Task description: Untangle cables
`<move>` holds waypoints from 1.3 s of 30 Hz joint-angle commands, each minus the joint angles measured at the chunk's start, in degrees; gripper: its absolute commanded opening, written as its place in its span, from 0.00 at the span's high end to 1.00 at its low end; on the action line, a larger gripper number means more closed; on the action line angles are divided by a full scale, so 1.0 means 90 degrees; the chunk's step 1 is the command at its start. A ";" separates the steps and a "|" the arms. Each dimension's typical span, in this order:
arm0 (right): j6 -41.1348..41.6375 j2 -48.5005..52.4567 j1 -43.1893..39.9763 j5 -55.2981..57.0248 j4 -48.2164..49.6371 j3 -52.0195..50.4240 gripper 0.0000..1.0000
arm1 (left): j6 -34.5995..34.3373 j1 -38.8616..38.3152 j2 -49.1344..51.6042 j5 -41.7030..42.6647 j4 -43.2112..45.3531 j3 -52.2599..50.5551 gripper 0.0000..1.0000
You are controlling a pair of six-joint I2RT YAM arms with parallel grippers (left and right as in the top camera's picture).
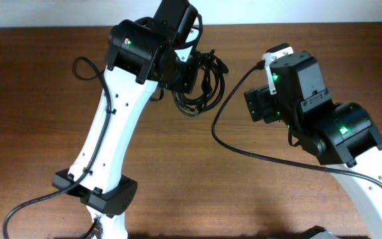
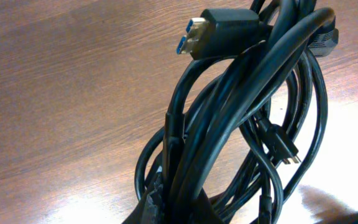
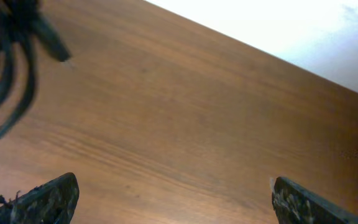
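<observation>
The cables (image 1: 201, 83) are a bundle of thin black cords hanging in loops from my left gripper (image 1: 186, 72) above the brown table. In the left wrist view the bundle (image 2: 241, 124) fills the middle and right of the frame, with a blue-tipped USB plug (image 2: 219, 34) at the top and a small connector (image 2: 288, 152) lower right. My left gripper (image 2: 229, 208) is shut on the bundle's lower strands. My right gripper (image 1: 256, 106) is open and empty, to the right of the bundle. In the right wrist view its fingertips (image 3: 173, 196) are wide apart and the cables (image 3: 8, 68) show blurred at the far left.
The brown wooden table (image 1: 45, 99) runs across the view, with a white wall edge along the back (image 1: 310, 12). Thicker black arm cables (image 1: 244, 149) trail over the table between the two arms.
</observation>
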 commanded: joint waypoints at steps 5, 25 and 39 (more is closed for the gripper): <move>0.0454 -0.0100 -0.0012 -0.1999 -0.0571 0.0151 0.01 | 0.0063 0.0015 -0.0097 0.0138 0.0053 -0.0007 1.00; -0.0457 0.1095 -0.0155 -0.3432 0.0505 0.0151 0.01 | 0.0066 0.0015 -0.0102 0.0189 0.0010 -0.0007 1.00; -0.0457 0.1127 -0.0838 -0.3667 0.0755 0.0151 0.01 | 0.0109 0.0015 -0.0104 0.0192 0.0012 -0.0007 1.00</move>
